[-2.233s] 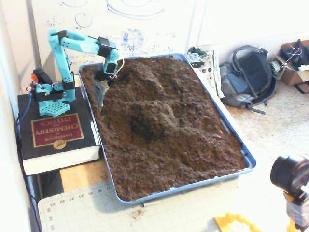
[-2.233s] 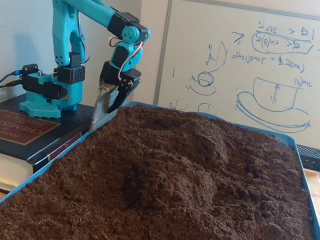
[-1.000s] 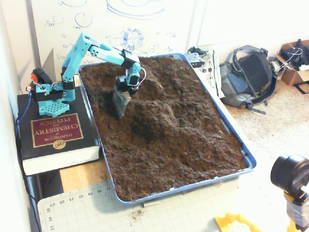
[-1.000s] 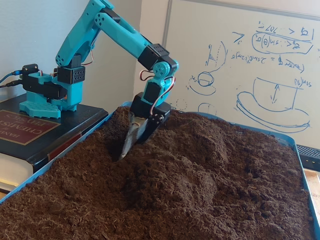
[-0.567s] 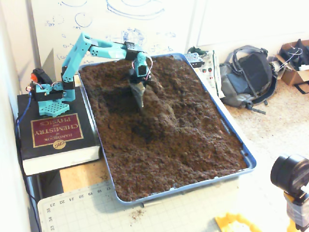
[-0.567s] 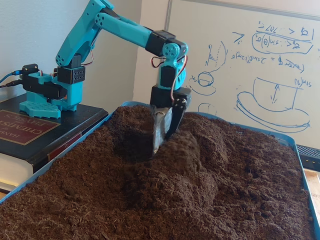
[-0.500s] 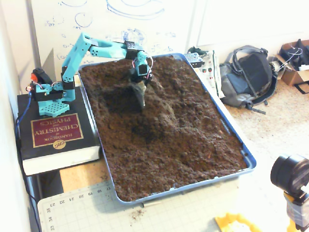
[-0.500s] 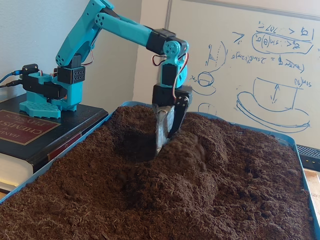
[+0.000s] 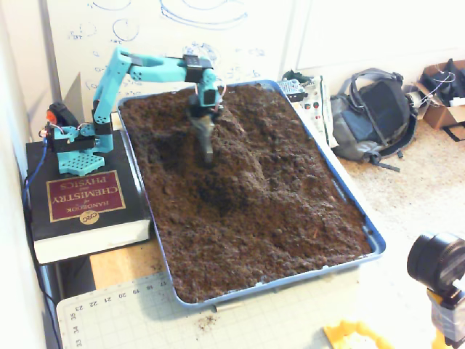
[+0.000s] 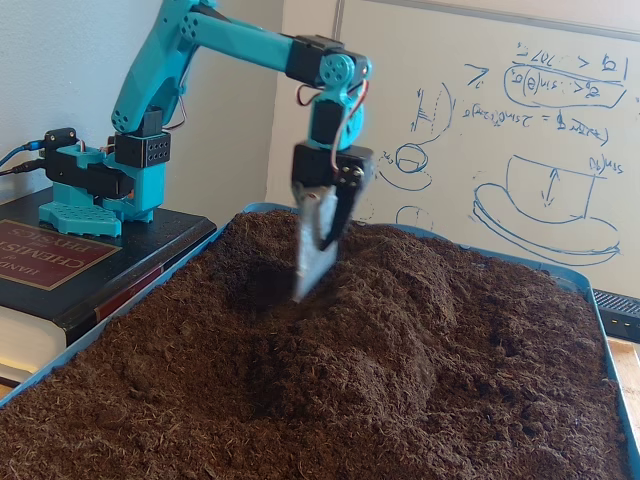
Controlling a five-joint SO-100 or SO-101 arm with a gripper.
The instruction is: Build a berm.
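A blue tray [image 9: 290, 281] is filled with loose dark brown soil. A raised rounded ridge, the berm [image 9: 251, 149], runs through the middle of the tray's far half; in the other fixed view it rises just right of the tool [image 10: 405, 290]. My teal arm reaches down over the soil. Its gripper [image 9: 207, 154] carries a flat grey blade whose tip touches the soil on the berm's left flank [image 10: 307, 285]. The black finger lies against the blade, so the jaws look shut, with nothing held. A shallow hollow [image 9: 211, 190] lies beside the blade.
The arm's base stands on a thick black chemistry handbook [image 9: 80, 203] left of the tray. A grey backpack [image 9: 370, 116] lies to the right, a cutting mat [image 9: 145, 313] in front, a camera [image 9: 436, 263] at the lower right. A whiteboard [image 10: 540, 150] stands behind.
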